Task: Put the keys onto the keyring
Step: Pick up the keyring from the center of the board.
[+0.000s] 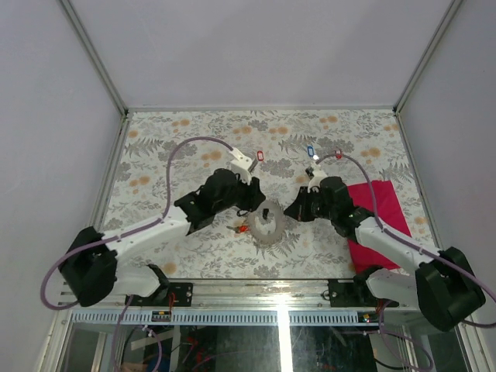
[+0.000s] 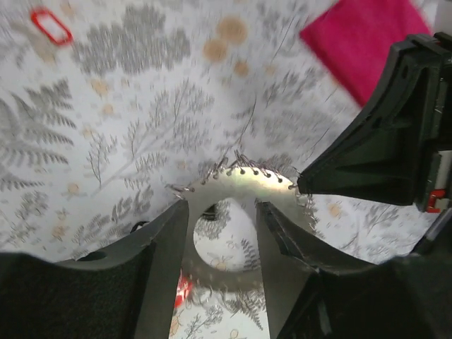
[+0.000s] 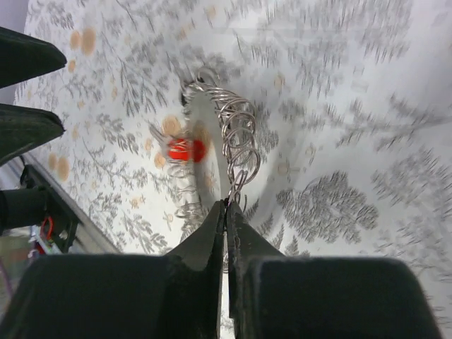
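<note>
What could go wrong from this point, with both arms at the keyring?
The right gripper has its fingers shut on only the thin edge of the keyring, so the ring could slip or sag.
The left gripper stands open across the ring and may not steady it.
A red tag, a blue tag and a second red tag lie loose far across the table; fetching one probably means letting go of the ring.

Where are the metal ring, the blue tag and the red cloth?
metal ring (image 1: 270,234): overhead view, on its near band.
blue tag (image 1: 310,150): overhead view, on its middle.
red cloth (image 1: 391,203): overhead view, on a bare part towards its far end.
</note>
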`<state>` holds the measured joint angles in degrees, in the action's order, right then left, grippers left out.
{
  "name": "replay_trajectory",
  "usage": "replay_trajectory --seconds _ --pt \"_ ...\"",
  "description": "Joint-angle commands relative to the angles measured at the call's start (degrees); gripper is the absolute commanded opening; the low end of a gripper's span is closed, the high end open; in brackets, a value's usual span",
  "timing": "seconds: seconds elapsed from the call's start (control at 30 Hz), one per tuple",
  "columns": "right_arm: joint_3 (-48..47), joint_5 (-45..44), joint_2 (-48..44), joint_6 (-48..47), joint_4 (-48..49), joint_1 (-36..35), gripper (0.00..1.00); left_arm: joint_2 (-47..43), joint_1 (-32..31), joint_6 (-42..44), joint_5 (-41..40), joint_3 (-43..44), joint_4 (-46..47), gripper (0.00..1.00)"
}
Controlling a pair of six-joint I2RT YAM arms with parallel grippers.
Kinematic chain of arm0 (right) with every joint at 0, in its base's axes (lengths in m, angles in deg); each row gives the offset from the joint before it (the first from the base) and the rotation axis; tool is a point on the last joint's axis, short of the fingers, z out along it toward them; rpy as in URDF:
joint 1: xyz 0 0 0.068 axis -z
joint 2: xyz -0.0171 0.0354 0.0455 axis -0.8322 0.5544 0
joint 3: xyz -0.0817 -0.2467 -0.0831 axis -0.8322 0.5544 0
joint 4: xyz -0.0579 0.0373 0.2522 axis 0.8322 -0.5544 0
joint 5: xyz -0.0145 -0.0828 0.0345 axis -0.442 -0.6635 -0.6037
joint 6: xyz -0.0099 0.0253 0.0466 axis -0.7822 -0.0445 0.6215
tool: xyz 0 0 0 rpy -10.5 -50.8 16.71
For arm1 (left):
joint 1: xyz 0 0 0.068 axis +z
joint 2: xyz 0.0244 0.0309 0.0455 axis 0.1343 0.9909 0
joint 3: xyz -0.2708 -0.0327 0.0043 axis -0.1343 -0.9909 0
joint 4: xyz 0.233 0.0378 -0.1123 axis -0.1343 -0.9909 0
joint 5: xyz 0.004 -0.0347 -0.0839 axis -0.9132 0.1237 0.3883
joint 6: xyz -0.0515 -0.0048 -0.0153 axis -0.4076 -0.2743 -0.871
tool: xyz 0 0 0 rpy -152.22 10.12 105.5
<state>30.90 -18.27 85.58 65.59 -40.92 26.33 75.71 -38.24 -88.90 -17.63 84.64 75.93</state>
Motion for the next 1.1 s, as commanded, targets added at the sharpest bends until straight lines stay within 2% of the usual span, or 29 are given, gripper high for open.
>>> replay_trajectory --seconds 0.0,0.2,0.4,0.57,0.9,1.07 --pt "-8.3 -6.4 -6.1 -12.0 -10.1 -0.3 0.00 -6.0 1.1 3.7 -2.9 0.9 5.6 0.46" --pt "-15.8 -4.1 -9.0 -18.2 -15.4 -0.4 0.00 -11.1 2.6 8.9 -0.2 -0.1 8.8 0.48" --pt "-23.3 -1.9 -11.1 -30.5 -24.0 -0.3 0.00 -17.1 2.7 15.2 5.1 -4.0 15.6 0.51" --pt "-25.0 -1.9 -14.3 -35.5 -24.6 -0.3 0.00 -20.1 2.7 20.0 11.8 -5.2 17.9 0.51" --pt "-26.6 17.7 -21.3 -46.3 -23.2 -0.3 0.00 -21.4 2.6 27.4 32.6 -0.6 12.8 0.47" --pt "-30.2 26.5 -20.7 -49.3 -26.1 -0.4 0.00 -21.9 2.7 29.4 35.4 0.7 12.6 0.47"
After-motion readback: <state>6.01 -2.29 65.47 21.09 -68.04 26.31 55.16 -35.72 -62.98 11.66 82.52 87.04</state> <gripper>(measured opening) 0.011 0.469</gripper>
